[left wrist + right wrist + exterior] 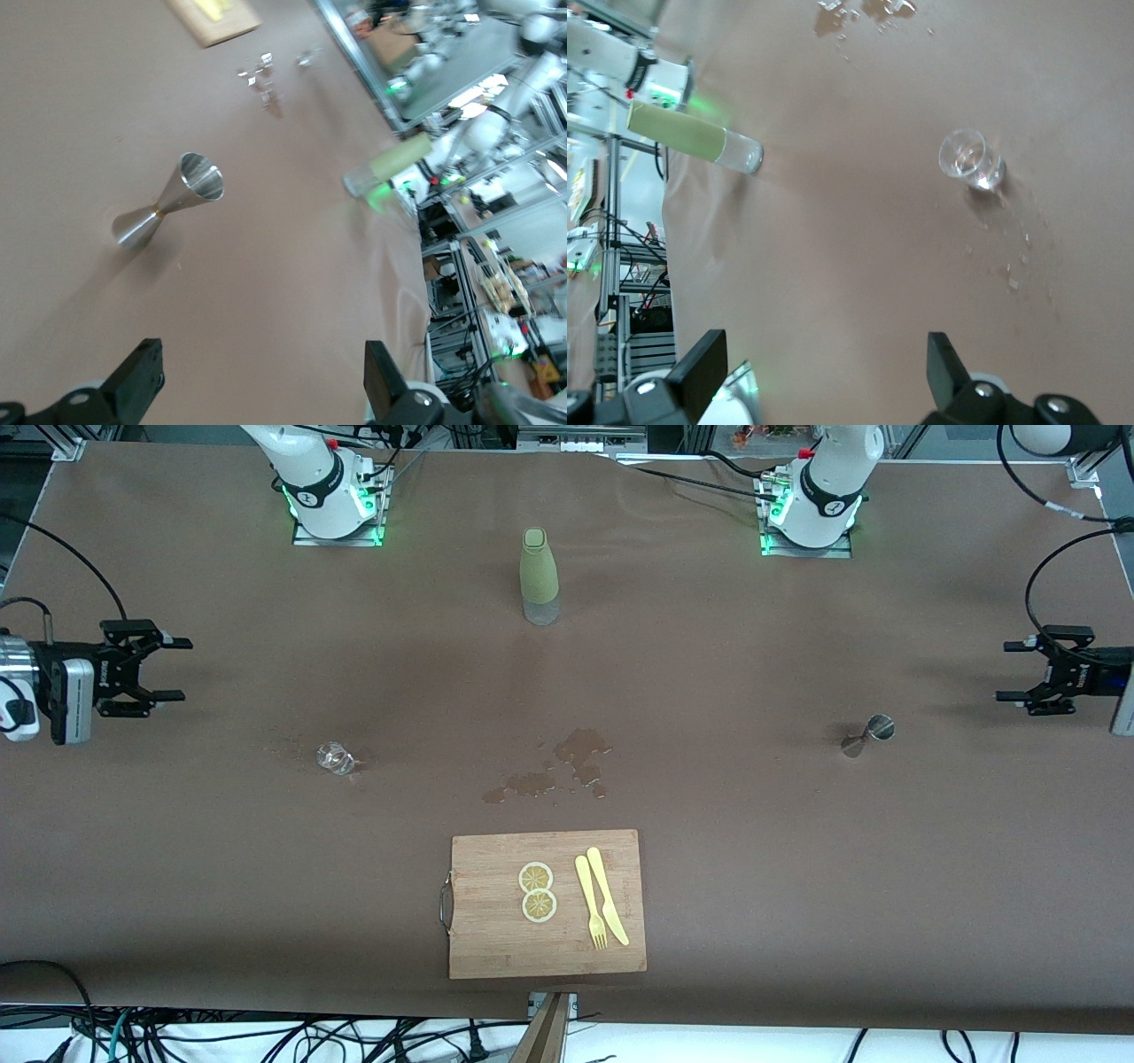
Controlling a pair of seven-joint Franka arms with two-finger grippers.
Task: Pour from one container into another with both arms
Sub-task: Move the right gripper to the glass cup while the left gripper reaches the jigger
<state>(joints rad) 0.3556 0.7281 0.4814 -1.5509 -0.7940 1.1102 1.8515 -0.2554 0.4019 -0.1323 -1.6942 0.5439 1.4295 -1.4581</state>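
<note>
A green bottle (539, 576) with a clear base stands on the brown table between the two arm bases. A small clear glass (335, 758) sits toward the right arm's end, and a steel jigger (868, 735) sits toward the left arm's end. My right gripper (180, 669) hangs open and empty at its end of the table, apart from the glass (970, 159). My left gripper (1005, 671) hangs open and empty at the other end, apart from the jigger (168, 211). Each wrist view shows its own gripper wide open, the left (263, 381) and the right (824, 372).
A wet spill (567, 766) marks the middle of the table. A wooden cutting board (496, 939), nearer the front camera, carries two lemon slices (537, 891), a yellow fork (590, 903) and a yellow knife (608, 896). Cables run along the table's ends.
</note>
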